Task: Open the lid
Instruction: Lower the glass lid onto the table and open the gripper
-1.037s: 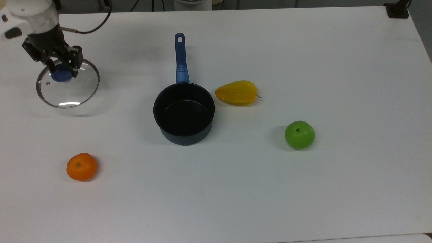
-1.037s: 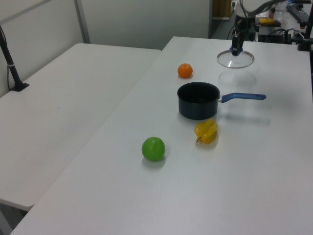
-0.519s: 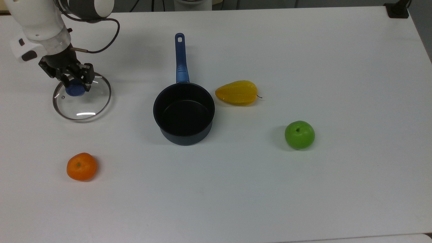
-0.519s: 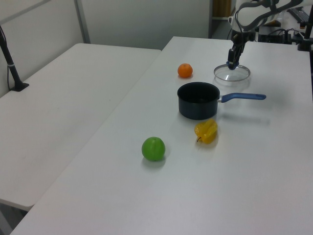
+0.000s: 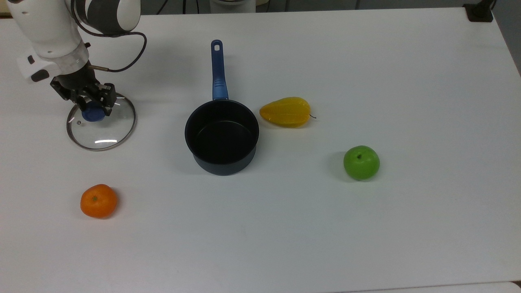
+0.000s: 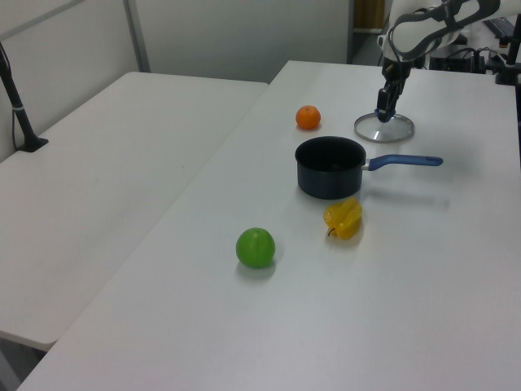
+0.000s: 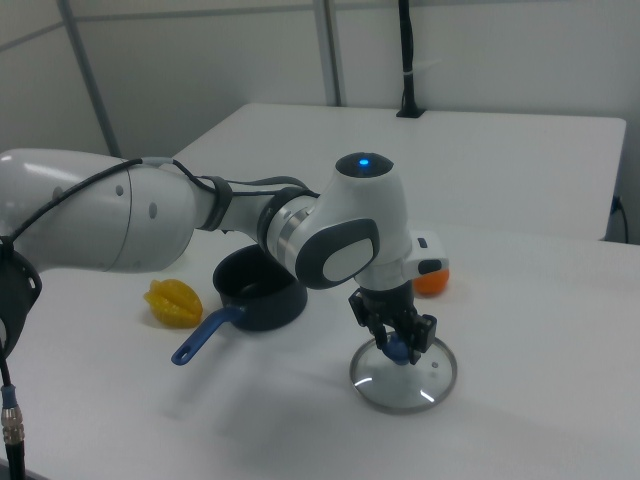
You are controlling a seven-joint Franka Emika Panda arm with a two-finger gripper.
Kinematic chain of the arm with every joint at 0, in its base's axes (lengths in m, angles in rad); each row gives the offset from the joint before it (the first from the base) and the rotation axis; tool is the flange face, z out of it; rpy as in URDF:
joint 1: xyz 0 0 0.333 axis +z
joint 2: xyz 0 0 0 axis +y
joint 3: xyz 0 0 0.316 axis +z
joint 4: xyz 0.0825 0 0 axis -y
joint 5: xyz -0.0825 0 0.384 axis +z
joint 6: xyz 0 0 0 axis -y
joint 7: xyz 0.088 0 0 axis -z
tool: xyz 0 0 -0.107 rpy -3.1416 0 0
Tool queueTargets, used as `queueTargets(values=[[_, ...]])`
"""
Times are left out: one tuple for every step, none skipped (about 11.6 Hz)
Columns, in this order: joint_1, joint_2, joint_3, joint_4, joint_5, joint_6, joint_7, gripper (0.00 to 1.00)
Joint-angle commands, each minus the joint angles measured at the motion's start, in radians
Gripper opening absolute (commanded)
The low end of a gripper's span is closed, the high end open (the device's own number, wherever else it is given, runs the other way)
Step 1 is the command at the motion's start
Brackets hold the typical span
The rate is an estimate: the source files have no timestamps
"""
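the lid [image 5: 101, 126] lies on the white table [image 5: 366, 73], well off to the top view's left of the open saucepan [image 5: 222, 136]. my claw [image 5: 94, 109] is clamped on its blue knob [image 5: 93, 114]. an orange [image 5: 98, 200] sits nearer the table's front edge; a starfruit [image 5: 285, 111] and a green apple [image 5: 361, 162] lie beyond the pan.

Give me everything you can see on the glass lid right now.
The round clear glass lid has a thin metal rim, a blue central knob and a small steam hole. It sits off the dark saucepan, down on the white table at the top view's left, looking flat or nearly so. The black two-finger gripper is shut on its knob. Nothing else touches it.
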Motion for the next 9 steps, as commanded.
queueTargets(values=[[0.004,-0.013,0.004,-0.023,0.018,0.024,-0.011,0.67],[0.004,-0.012,0.004,-0.023,0.019,0.024,-0.011,0.74],[0.004,-0.012,0.004,-0.023,0.018,0.024,-0.011,0.75],[0.005,-0.012,0.004,-0.023,0.018,0.022,-0.014,0.82],[0.005,-0.013,0.004,-0.021,0.016,0.017,-0.014,1.0],[0.005,-0.021,0.003,-0.02,0.013,0.008,-0.017,1.0],[0.005,-0.036,0.003,-0.018,0.013,0.005,-0.011,1.0],[0.005,-0.053,0.003,-0.011,0.013,-0.021,-0.004,1.0],[0.007,-0.07,0.004,-0.007,0.008,-0.044,0.021,1.0]])
